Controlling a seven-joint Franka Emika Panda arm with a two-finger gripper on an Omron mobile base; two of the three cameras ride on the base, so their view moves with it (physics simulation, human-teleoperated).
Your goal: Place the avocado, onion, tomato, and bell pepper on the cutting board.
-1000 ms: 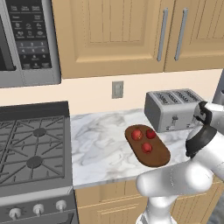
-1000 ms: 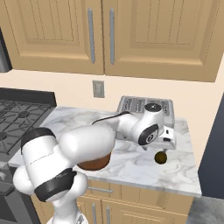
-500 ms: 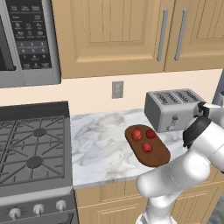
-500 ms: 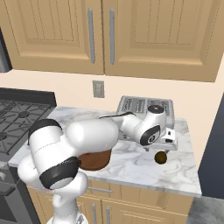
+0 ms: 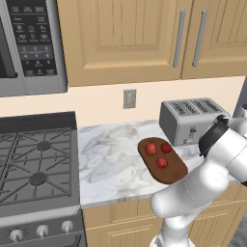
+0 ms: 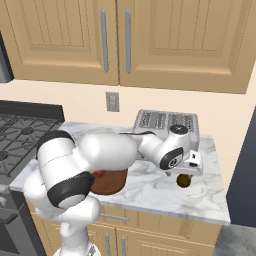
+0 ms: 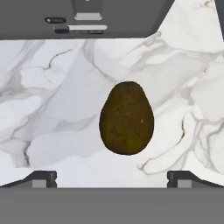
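The avocado [image 7: 127, 118], a dark olive-brown lump, lies on the marble counter just below my gripper [image 7: 113, 179]. The jaws stand open on either side of it and do not touch it. From the right base view the avocado [image 6: 184, 181] sits near the counter's right end, in front of the toaster, with the gripper [image 6: 188, 170] right above it. The cutting board [image 5: 173, 172] is a dark reddish-brown board at mid-counter with three red round items [image 5: 161, 163] on it; I cannot tell onion, tomato and bell pepper apart. My arm hides most of the cutting board [image 6: 112, 184] in the right base view.
A silver toaster [image 5: 190, 120] stands against the wall behind the avocado; its front [image 7: 87, 17] shows in the hand view. The stove [image 5: 36, 164] lies to the left under a microwave [image 5: 29, 46]. The counter's right edge [image 6: 222, 200] is close to the avocado.
The hand has sunk a little toward the avocado and the arm's elbow has shifted slightly. The jaws have stayed open and the avocado has not moved.
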